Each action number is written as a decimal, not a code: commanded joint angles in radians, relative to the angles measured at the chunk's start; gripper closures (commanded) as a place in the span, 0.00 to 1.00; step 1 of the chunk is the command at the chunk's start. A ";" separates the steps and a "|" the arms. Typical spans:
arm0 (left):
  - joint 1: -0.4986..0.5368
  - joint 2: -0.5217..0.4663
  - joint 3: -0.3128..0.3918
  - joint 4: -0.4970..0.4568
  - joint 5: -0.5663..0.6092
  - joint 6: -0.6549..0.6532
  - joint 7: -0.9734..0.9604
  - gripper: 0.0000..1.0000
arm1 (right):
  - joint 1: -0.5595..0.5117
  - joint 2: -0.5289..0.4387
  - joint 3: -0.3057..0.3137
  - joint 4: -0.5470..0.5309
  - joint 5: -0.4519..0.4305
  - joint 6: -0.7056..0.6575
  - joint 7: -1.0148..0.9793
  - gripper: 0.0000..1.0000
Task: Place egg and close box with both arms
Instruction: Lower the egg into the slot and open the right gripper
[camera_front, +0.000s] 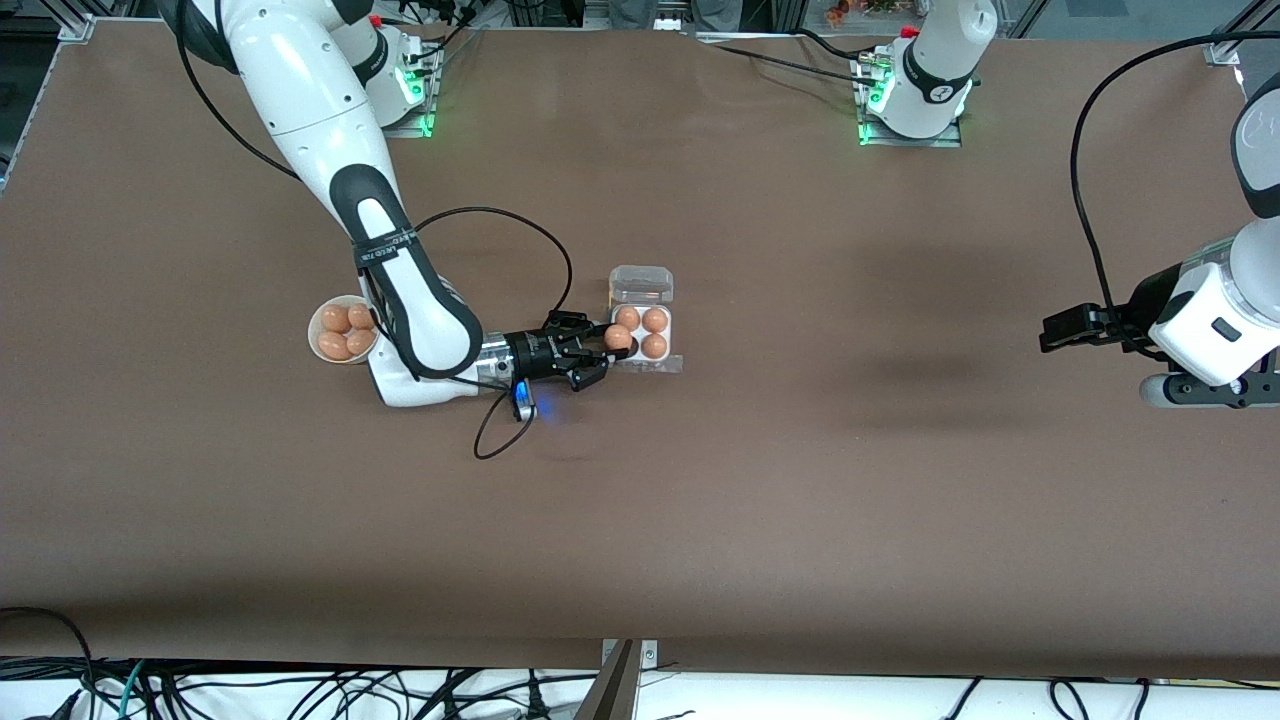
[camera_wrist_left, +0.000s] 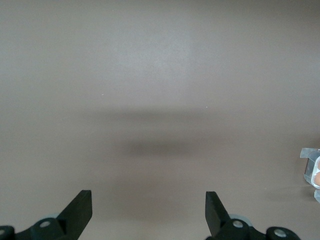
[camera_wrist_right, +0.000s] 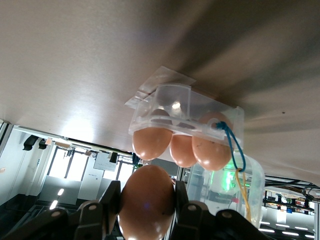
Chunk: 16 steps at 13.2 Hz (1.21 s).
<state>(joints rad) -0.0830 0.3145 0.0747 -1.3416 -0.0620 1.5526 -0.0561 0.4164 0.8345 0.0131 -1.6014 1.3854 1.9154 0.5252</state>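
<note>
My right gripper (camera_front: 603, 352) sits just left of centre in the front view, fingers pinched on the egg (camera_front: 617, 339), which I'm holding over the one unfilled cell of the box (camera_front: 645, 334). In the right wrist view the egg (camera_wrist_right: 146, 202) fills the lower middle of the frame, squeezed between my dark fingers (camera_wrist_right: 111, 199), with the box (camera_wrist_right: 187, 131) just above it in the frame and three eggs (camera_wrist_right: 184, 148) already seated in its cells. The clear lid (camera_front: 641, 284) stands open, at the top edge of the box in the front view. At centre-left of that view, the white bowl (camera_front: 322, 322) holds more brown eggs, partly under my right forearm. My left gripper (camera_front: 1062, 328) waits at the right edge of the front view, over bare table (camera_front: 800, 480). In the left wrist view its fingers (camera_wrist_left: 80, 207) are spread wide at the bottom of the frame, nothing between them, and a sliver of the box (camera_wrist_left: 312, 167) peeks in at the right edge.
</note>
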 joint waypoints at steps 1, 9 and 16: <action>0.000 0.009 -0.001 0.024 -0.021 -0.011 -0.005 0.00 | 0.018 0.024 -0.002 0.026 0.018 0.022 0.016 0.85; -0.006 0.008 -0.003 0.022 -0.027 -0.012 -0.002 0.00 | 0.039 0.038 -0.002 0.028 0.044 0.039 0.015 0.11; -0.136 0.011 -0.004 0.010 -0.030 -0.017 -0.081 0.04 | 0.018 0.026 -0.036 0.089 -0.053 0.024 0.010 0.00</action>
<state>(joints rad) -0.1552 0.3150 0.0624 -1.3418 -0.0772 1.5506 -0.0777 0.4454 0.8558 -0.0112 -1.5750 1.3877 1.9525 0.5249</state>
